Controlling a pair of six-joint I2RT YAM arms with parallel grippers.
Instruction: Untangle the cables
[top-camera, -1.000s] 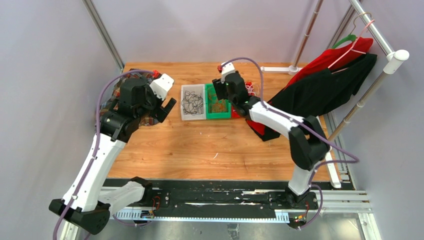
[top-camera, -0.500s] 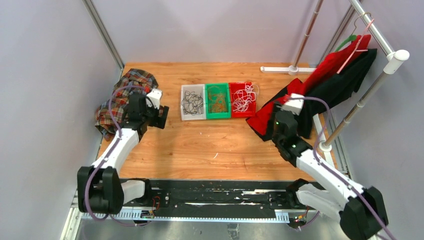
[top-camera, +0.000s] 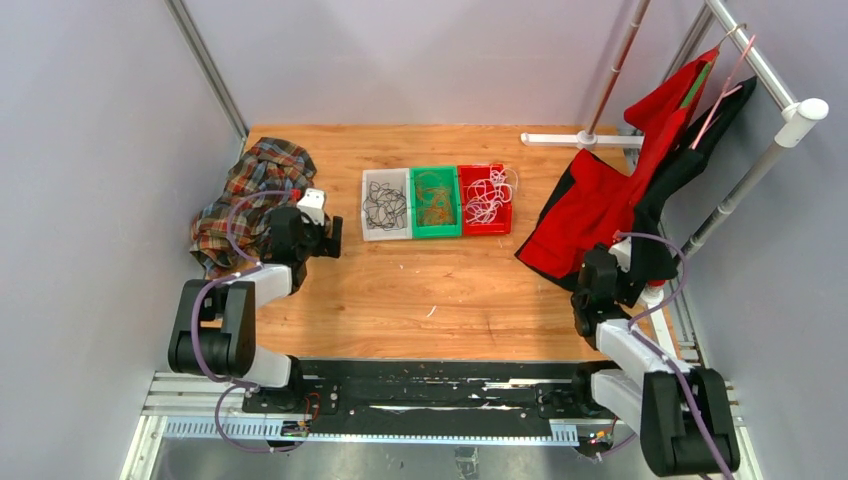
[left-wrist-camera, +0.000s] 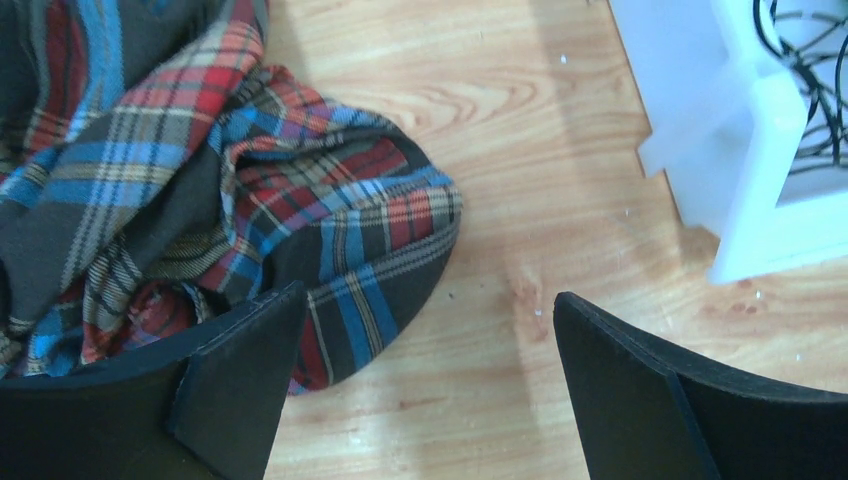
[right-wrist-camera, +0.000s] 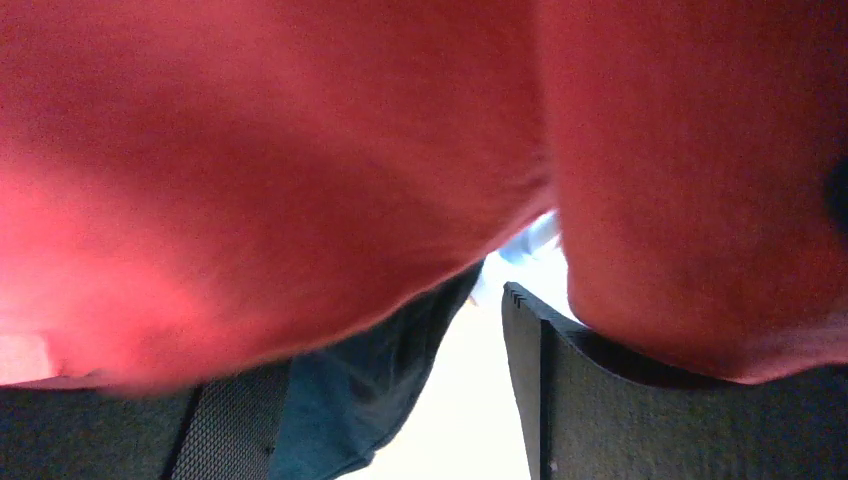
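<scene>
The cables lie in three bins at the table's middle back. Black cables (top-camera: 385, 207) fill the white bin (top-camera: 372, 178), orange-brown cables (top-camera: 435, 200) the green bin (top-camera: 449, 231), and white cables (top-camera: 487, 198) the red bin (top-camera: 466, 172). My left gripper (top-camera: 331, 239) hangs low over the wood left of the white bin, open and empty (left-wrist-camera: 425, 345). The white bin's corner (left-wrist-camera: 745, 150) and black cables (left-wrist-camera: 812, 90) show in the left wrist view. My right gripper (top-camera: 603, 262) sits at the right edge against a red garment (right-wrist-camera: 300, 150), jaws apart (right-wrist-camera: 395, 400).
A crumpled plaid shirt (top-camera: 245, 190) lies at the left beside my left gripper, touching its left finger (left-wrist-camera: 240, 370). Red and black garments (top-camera: 600, 200) hang from a rack (top-camera: 770, 75) at the right and hang against my right gripper. A dark cloth (right-wrist-camera: 370, 370) hangs between the right fingers.
Both arms have folded back towards their bases. The right gripper left the bins for the right edge against the garments. The left gripper dropped beside the plaid shirt. The hanging clothes swung.
</scene>
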